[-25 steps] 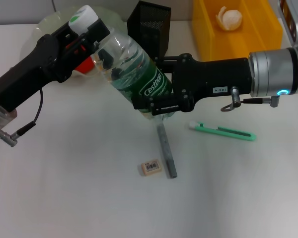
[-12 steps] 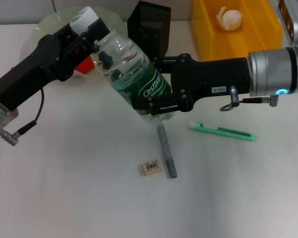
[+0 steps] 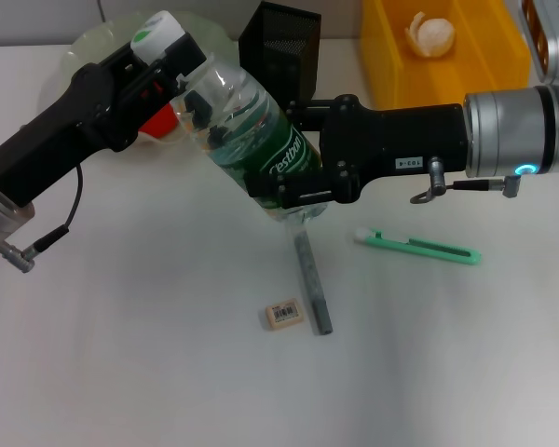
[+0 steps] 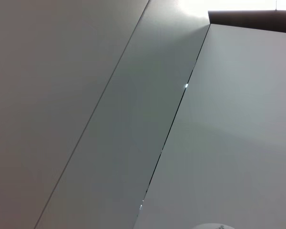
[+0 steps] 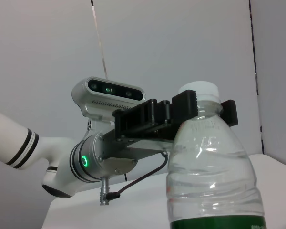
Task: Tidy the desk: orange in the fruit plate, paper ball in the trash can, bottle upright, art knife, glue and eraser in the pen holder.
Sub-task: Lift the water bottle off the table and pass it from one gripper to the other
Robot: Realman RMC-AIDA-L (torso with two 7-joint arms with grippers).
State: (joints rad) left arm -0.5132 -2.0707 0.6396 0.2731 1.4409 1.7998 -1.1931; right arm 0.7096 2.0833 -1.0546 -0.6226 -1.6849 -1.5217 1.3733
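Head view shows the bottle (image 3: 252, 140) held tilted in the upper centre of the frame, its white cap toward the upper left and its base toward the centre. My left gripper (image 3: 158, 60) is clenched on the neck just below the cap; the right wrist view confirms both fingers bearing on the neck. My right gripper (image 3: 289, 182) is clamped around the lower body at the green label. The base is well clear of the table (image 3: 121, 354) and does not touch it. Risk one: the two grasps can fight each other while the bottle is rotated upright; unequal motion would twist the thin plastic wall or let the label slip through my right fingers. Risk two: the glue stick (image 3: 312, 284) lies directly below the base, so a set-down there would leave the bottle rocking and likely to topple on release. Risk three: the pen holder (image 3: 279, 47) stands just behind the bottle, and the fruit plate (image 3: 88, 47) sits behind my left gripper; a wide swing could strike either. The eraser (image 3: 282, 314) and art knife (image 3: 417, 247) lie in the lower centre and centre right, apart from both grippers.
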